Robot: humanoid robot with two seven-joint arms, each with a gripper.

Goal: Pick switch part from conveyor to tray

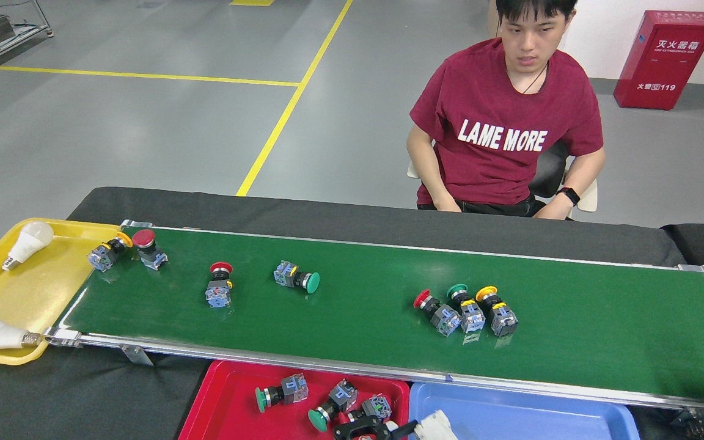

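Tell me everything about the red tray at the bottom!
The red tray is a shallow, glossy plastic-looking bin with rounded corners and a raised rim. It sits just below the conveyor, on the dark table, right beside a blue tray. Its lower part is cut off by the picture's edge. Inside lie three push-button switches, two showing green caps. The left claw pokes in at its bottom right corner.

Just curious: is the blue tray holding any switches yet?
No, the blue tray looks bare, while the switches lie in the red tray.

Dark-green conveyor [358,318]; red tray [230,397]; yellow tray [40,281].
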